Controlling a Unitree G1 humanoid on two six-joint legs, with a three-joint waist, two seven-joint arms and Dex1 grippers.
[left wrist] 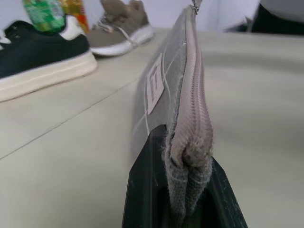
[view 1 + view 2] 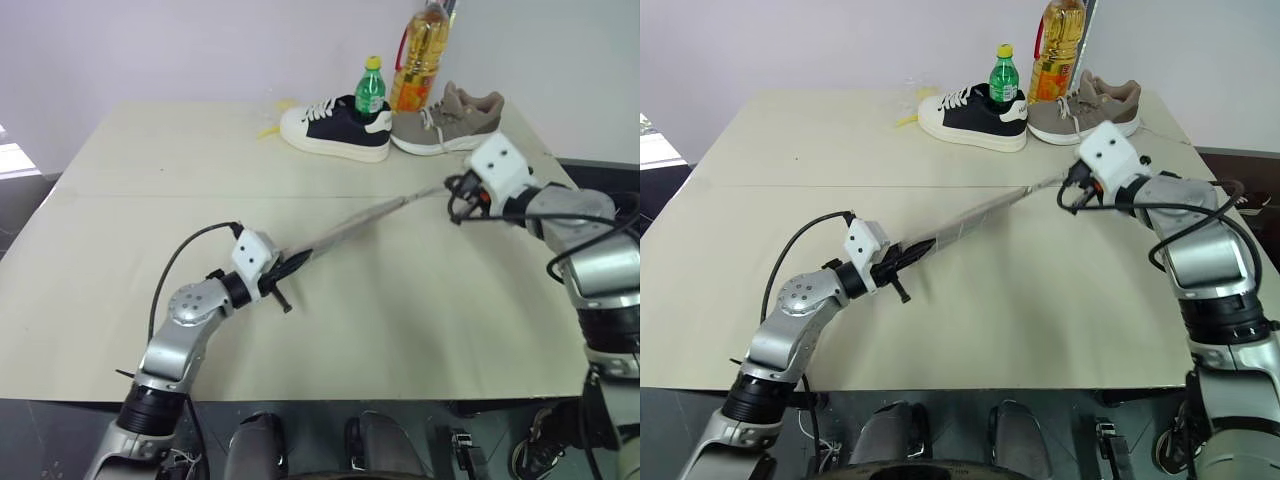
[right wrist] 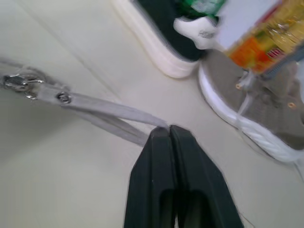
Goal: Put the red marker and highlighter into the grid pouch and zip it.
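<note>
Over the table (image 2: 110,290), in the left eye view, the grid pouch (image 2: 345,232) hangs stretched edge-up between the two arms, clear of the tabletop. The left gripper (image 2: 283,278) pinches the pouch's near end; from the pouch's far end a pale strap (image 2: 425,193) runs on to the right gripper (image 2: 462,190). Beyond the pouch stand a black shoe (image 2: 335,128), a green bottle (image 2: 370,88), a tan shoe (image 2: 445,122) and an oil bottle (image 2: 420,55), all well apart from it.

From the right eye view the same line shows: pouch taut, its far end toward the shoes. I see neither the red marker nor the highlighter lying on the table around the pouch, so I judge they are probably inside already.

Along the left wrist view, the black fingers (image 1: 142,190) are closed tight on the pouch's end, and the zipper (image 1: 192,95) runs away from them with its teeth meshed as far as I can follow. That reads as zipped, or very nearly so; the far end by the pull is too small to be sure.

At the right wrist view, the fingers (image 3: 159,166) are pressed together on the tip of the strap, which leads back to a metal ring (image 3: 19,83) at the pouch.

What seems left: confirming the slider is fully home, then setting the pouch down and letting go.
</note>
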